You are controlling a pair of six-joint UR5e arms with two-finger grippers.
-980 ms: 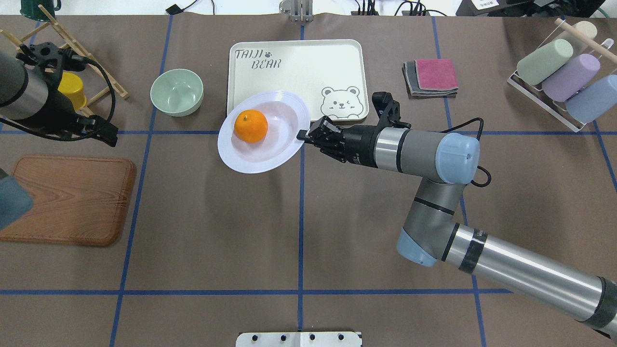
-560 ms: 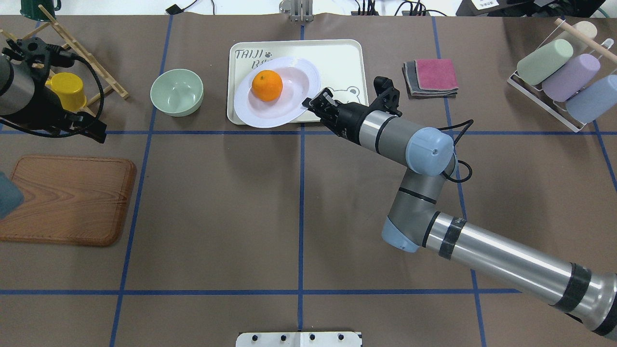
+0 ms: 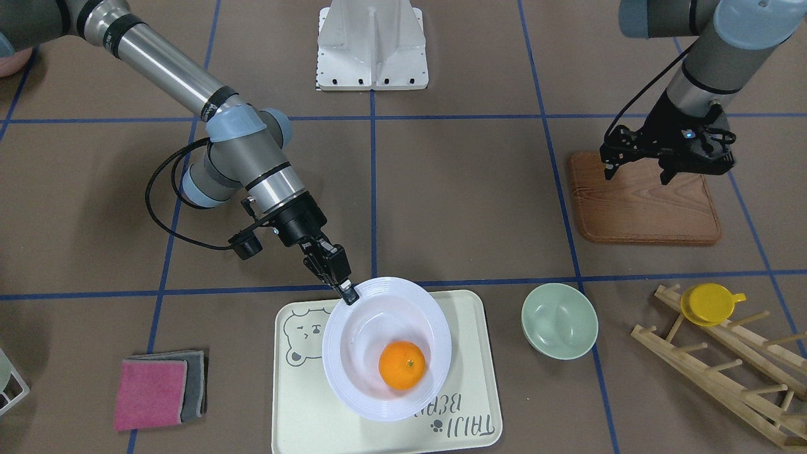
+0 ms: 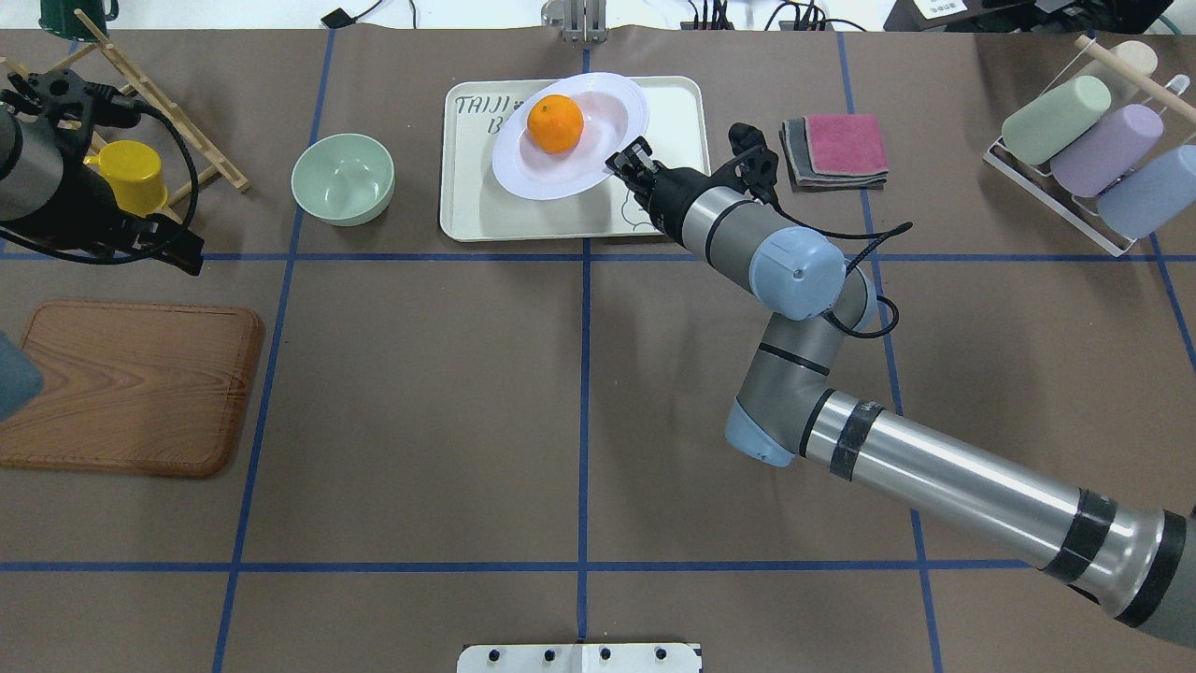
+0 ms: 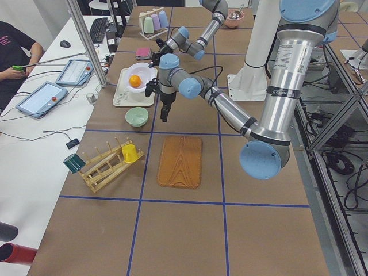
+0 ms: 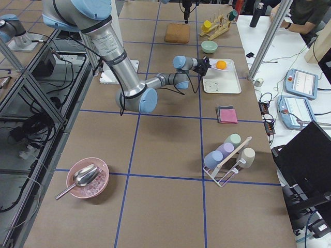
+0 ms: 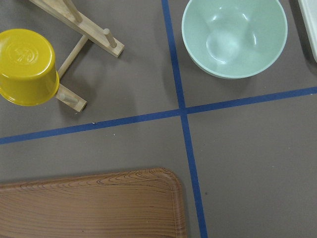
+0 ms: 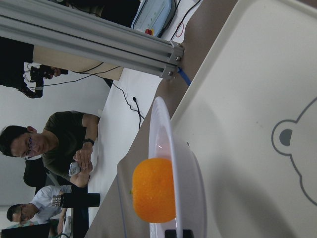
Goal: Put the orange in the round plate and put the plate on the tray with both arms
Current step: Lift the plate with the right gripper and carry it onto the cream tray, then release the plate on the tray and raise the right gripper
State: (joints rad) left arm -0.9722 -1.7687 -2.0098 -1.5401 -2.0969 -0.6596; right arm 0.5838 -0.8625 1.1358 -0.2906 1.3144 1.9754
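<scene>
The orange sits in the white round plate, which hangs slightly tilted over the cream tray. My right gripper is shut on the plate's rim on the side nearest the robot. From the front, the orange lies in the plate above the tray, with the right gripper pinching the rim. The right wrist view shows the plate edge-on with the orange in it. My left gripper hovers open and empty over the wooden board, far from the plate.
A pale green bowl stands left of the tray. The brown wooden board lies at the near left. A wooden rack with a yellow cup is at the far left. Folded cloths and a cup rack are on the right.
My right gripper has carried the plate with the orange away from the robot, from the tray's near-left corner to over its middle. The left arm drew back a little to the left.
</scene>
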